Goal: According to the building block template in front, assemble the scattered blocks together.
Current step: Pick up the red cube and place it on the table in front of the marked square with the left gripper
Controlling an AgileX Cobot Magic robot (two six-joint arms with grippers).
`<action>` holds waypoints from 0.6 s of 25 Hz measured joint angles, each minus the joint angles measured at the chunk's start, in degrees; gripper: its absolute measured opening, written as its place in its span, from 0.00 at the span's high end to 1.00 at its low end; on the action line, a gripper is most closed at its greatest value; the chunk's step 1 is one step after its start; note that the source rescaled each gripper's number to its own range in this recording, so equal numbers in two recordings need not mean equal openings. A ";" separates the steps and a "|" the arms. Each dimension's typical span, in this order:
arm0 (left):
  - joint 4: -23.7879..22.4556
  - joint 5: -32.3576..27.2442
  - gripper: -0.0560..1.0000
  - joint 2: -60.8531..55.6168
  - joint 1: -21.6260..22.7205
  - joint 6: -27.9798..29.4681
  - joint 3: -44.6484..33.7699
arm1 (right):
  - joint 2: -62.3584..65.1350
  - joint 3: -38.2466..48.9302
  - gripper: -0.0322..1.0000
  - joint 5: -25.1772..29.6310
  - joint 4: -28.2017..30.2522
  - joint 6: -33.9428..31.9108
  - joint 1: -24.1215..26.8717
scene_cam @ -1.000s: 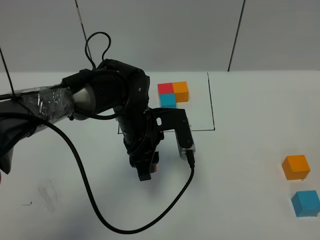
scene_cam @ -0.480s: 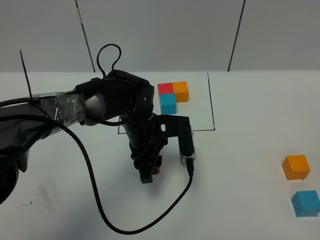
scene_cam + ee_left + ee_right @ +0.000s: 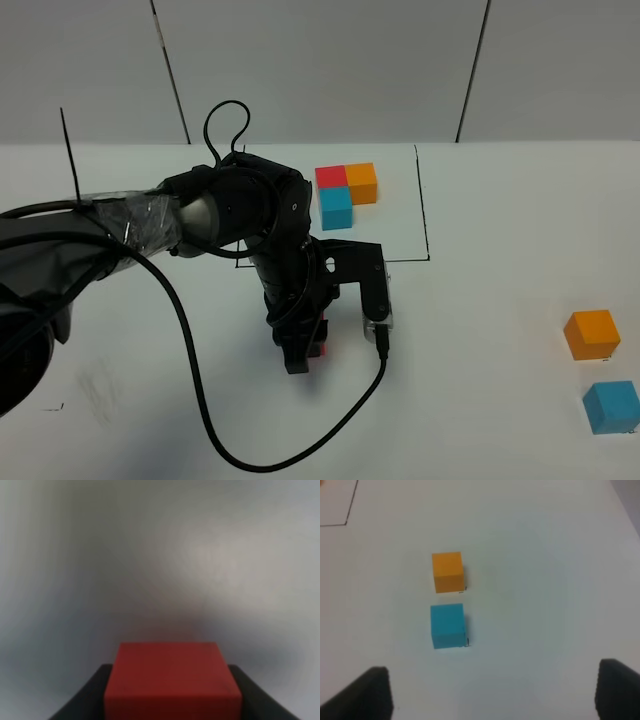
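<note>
The red block [image 3: 172,680], pinched in my closed left gripper [image 3: 303,345] over the worktop [image 3: 480,330] in front of the template [image 3: 345,188], could land skewed if I release early, spoiling the fit for the orange block [image 3: 447,571] and blue block [image 3: 448,625] below my open right gripper [image 3: 490,695].

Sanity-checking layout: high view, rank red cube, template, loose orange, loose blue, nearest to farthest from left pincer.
1. red cube, held in the left pincer
2. template, behind it, framed
3. orange cube, far right
4. blue cube, far right, slightly farther
</note>
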State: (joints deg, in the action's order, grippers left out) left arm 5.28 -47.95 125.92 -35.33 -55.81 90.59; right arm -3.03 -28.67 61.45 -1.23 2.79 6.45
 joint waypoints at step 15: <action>0.00 1.37 0.95 2.41 0.00 -0.24 0.12 | 0.00 0.00 0.31 0.00 0.00 0.00 0.00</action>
State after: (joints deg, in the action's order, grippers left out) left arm 5.28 -46.58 128.33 -35.33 -56.05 90.71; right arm -3.03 -28.67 61.45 -1.23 2.79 6.45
